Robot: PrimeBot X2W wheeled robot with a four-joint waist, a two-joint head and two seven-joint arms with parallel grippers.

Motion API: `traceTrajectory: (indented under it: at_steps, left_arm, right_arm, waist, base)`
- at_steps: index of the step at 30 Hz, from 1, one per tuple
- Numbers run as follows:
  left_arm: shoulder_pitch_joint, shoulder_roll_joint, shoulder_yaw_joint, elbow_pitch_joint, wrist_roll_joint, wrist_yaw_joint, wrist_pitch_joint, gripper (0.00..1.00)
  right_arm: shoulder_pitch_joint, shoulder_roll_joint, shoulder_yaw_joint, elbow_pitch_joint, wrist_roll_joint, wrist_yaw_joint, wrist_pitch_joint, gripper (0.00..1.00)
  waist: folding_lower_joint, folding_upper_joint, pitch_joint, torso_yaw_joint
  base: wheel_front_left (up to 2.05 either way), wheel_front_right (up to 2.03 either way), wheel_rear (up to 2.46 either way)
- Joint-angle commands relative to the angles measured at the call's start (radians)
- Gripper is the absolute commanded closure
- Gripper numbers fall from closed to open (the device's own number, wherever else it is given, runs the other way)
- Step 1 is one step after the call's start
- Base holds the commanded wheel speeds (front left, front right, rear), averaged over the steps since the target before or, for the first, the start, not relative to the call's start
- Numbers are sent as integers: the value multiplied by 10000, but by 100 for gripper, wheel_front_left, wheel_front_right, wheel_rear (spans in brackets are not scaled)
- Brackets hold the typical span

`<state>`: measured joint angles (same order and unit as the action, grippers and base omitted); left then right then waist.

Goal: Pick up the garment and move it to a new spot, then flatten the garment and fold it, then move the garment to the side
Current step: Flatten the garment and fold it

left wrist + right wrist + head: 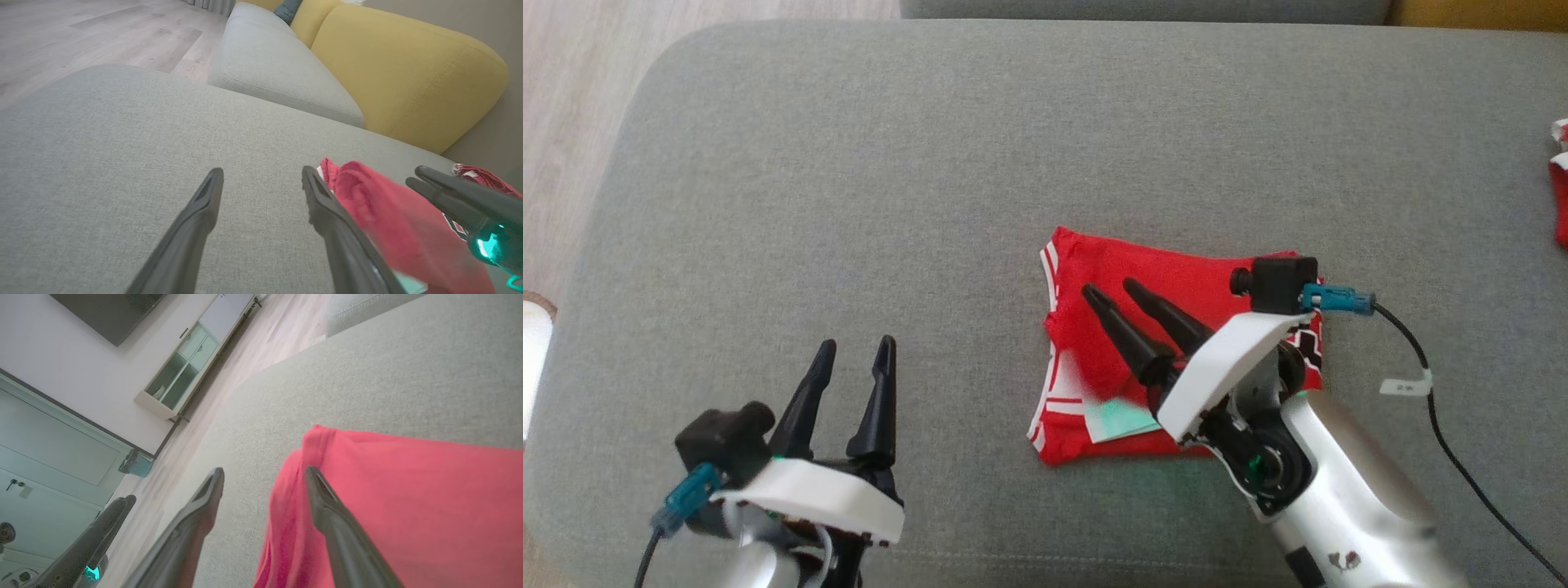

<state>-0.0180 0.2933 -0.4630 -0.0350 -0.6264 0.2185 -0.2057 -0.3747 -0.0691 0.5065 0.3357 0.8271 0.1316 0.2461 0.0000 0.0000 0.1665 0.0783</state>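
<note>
**Open jaws over a folded red garment.** On a wide grey cushion (849, 204), the left jaws hover at the lower left, spread wide and empty, their fingers (878, 400) over bare fabric. To their right lies the garment (1111, 269), red with white striped trim. It is folded into a rough rectangle right of the cushion's centre, and a pale mint label (1123, 418) shows at its near edge. The right jaws stand open above it and grip nothing: both fingers are over the red cloth. A second red-and-white cloth (1560, 204) lies at the far right, well apart. The left wrist view adds a yellow sofa back (408, 73) and a wood floor (102, 32). The right wrist view adds a glass-fronted cabinet (179, 371) against a white wall, its contents too small to tell, and a teal bin (137, 463) on the floor, its contents hidden.
</note>
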Motion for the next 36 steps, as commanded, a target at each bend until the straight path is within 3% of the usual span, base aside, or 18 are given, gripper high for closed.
traceTrajectory:
  at_steps: [1, 6, 9, 18, 23, 36]
  left_arm:
    - [-518, 58, 348, -265, 0, -60, -152, 0]
    - [-512, 69, 355, -216, -20, -68, -180, 0]
    - [-513, 76, 365, -227, -12, -54, -201, 0]
    - [-980, 8, 397, -178, 198, -33, -306, 0]
    - [-1357, -214, 572, 11, 456, -62, -468, 0]
    - [-508, -806, 1250, 860, 1641, -342, -558, 0]
  right_arm:
    - [-399, 187, 174, -314, 59, -9, -164, 0]
    - [-685, 188, 198, -401, 214, -9, -906, 0]
    - [-766, 188, -264, -499, -310, -9, -1402, 0]
    - [-356, 144, -2560, -1017, -4174, -9, -2876, 0]
    - [431, 179, -3761, -1556, -5735, -9, -3489, 0]
    - [2507, 187, -4878, -1769, -6422, -9, -4063, 0]
  waist:
    - [0, 0, -6, -19]
    - [0, 0, -50, -145]
    - [0, 0, -72, -241]
    - [0, 0, -182, -594]
    - [0, 0, -362, -796]
    - [0, 0, -924, -1173]
  base:
    - [0, 0, 0]
    - [0, 0, 0]
    - [0, 0, 0]
    - [0, 0, 0]
    - [0, 0, 0]
    - [0, 0, 0]
